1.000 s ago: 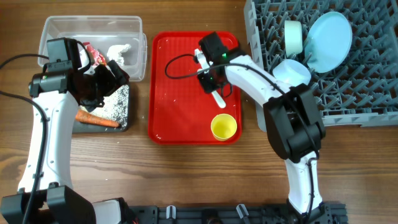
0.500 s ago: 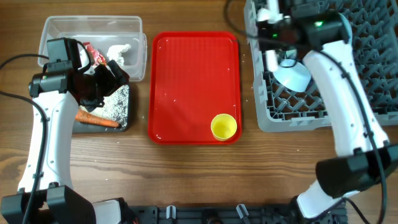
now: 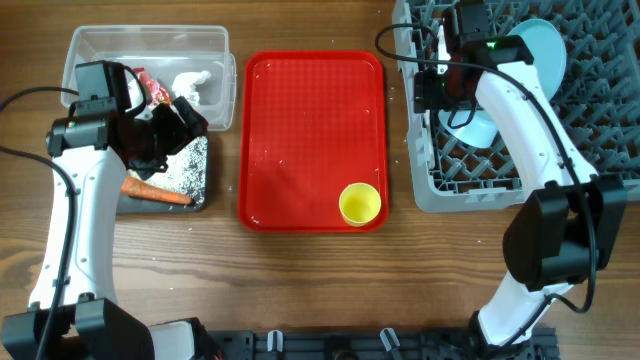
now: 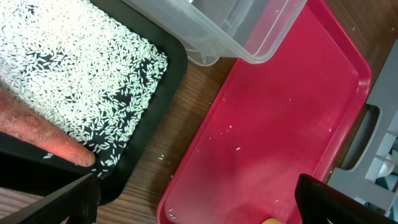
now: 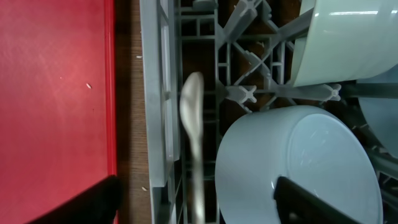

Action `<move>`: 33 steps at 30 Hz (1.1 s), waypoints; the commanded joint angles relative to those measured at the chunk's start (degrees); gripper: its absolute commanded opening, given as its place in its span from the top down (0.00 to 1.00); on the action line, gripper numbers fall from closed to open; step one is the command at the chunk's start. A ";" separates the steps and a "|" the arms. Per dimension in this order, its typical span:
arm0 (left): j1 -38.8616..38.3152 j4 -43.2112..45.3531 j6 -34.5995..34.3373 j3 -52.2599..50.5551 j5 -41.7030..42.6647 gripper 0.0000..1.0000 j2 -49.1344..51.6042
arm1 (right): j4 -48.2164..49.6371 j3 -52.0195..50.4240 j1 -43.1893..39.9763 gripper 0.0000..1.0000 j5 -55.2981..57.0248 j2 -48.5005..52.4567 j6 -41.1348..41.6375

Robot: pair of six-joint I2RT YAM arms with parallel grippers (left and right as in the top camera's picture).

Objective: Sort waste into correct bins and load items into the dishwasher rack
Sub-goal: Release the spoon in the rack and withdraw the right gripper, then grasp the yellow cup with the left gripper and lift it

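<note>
White spoon (image 5: 191, 112): where did it lie?
— In the rack (image 5: 155, 93), against the wall nearest the red tray (image 3: 310, 120), beside the blue dish (image 5: 298, 168); my right gripper (image 3: 437, 92) hung over it, jaws wide, empty.
— And your left?
— My left gripper (image 3: 168, 128) hovered, spread wide, over the black tray (image 4: 168, 99) of rice (image 4: 93, 74) and carrot (image 4: 37, 134). Yellow cup (image 3: 360, 203) stood on the red tray.

Below me: white spoon (image 5: 191, 118) lying flat at the edge of the grey dishwasher rack (image 5: 155, 74), just beside the light-blue dish (image 5: 298, 168); pale-green bowl (image 5: 342, 37) racked beyond; yellow cup (image 3: 360, 203) upright, well apart.
</note>
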 commanded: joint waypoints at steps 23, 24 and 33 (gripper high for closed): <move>0.09 0.15 0.90 -0.07 -0.39 0.00 -1.16 | -13.84 0.09 9.35 0.22 -18.73 -7.87 0.35; 0.09 0.15 0.87 -0.07 -0.37 0.00 -1.16 | -14.19 0.09 9.31 0.22 -20.09 -7.93 -0.31; -2.69 1.64 6.95 -0.07 17.25 0.01 -1.09 | -14.86 0.11 2.58 0.21 -22.36 -19.30 -2.80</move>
